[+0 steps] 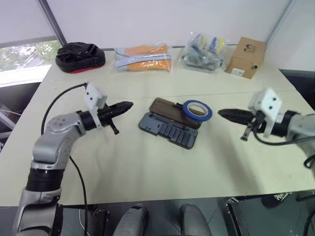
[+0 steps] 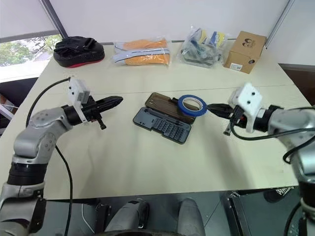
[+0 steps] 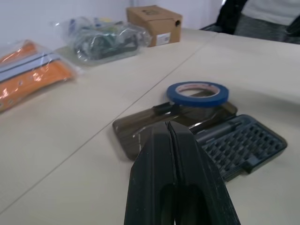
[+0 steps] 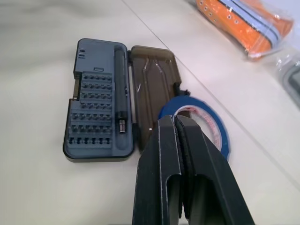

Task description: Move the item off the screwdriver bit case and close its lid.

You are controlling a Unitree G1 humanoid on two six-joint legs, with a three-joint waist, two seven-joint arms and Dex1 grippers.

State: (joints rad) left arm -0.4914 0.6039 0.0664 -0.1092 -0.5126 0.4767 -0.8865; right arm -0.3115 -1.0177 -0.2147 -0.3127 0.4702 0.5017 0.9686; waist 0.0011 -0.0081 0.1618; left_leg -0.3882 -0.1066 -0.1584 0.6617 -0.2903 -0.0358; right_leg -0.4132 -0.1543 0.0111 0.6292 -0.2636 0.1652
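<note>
Case: the bit case (image 1: 170, 129) lies open in the middle of the bench (image 1: 147, 172), its grey tray toward the near side and the brown lid (image 1: 172, 110) folded flat on the far side.
Tape: the roll of blue tape (image 1: 197, 109) sits on the right end of the lid, partly overhanging onto the bench.
Wrist views: the right wrist view shows the rows of bits and a slim driver in the tray beside the hinge; the left wrist view shows a person's dark and white clothing past the far right corner of the bench.
Head views: they show a black pouch (image 1: 79, 56), an orange packet (image 1: 143, 58), a clear bag of parts (image 1: 203, 51) and a cardboard box (image 1: 246, 57) lined up along the far edge.
Open room: bare bench lies all around the case, widest on the near side and to the left.
Left tool: the left tool (image 1: 124, 106) is closed on nothing, held about level, pointing right toward the case, well apart from it.
Right tool: the right tool (image 1: 224, 114) is closed and empty, tilted slightly down, pointing left, its tip near the tape but apart from it.
</note>
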